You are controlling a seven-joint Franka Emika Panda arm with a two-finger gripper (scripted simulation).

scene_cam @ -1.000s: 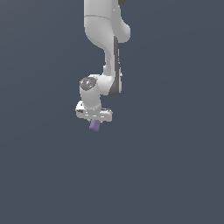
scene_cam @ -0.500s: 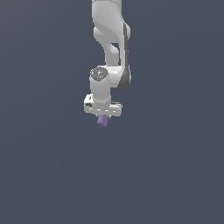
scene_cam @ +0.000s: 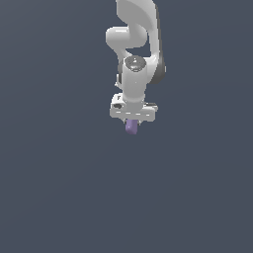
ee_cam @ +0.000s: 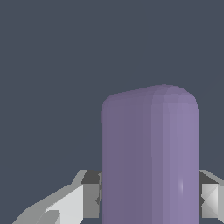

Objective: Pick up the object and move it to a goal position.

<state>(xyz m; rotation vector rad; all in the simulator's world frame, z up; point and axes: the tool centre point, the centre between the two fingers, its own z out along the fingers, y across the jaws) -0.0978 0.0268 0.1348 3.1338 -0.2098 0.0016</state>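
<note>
My fingers [scene_cam: 131, 123] are clamped on the purple peg [scene_cam: 131, 127], which hangs just above frame centre. The peg [ee_cam: 150, 157] protrudes beyond the tips, so transport should stay stable.

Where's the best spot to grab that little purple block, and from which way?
Grab the purple block across its narrow width, near one end, coming along its length. It is long, slim and flat-sided, much narrower than the gripper, so the jaws fit either side. That is how it is held now, with its rounded free end pointing down below the gripper.
</note>
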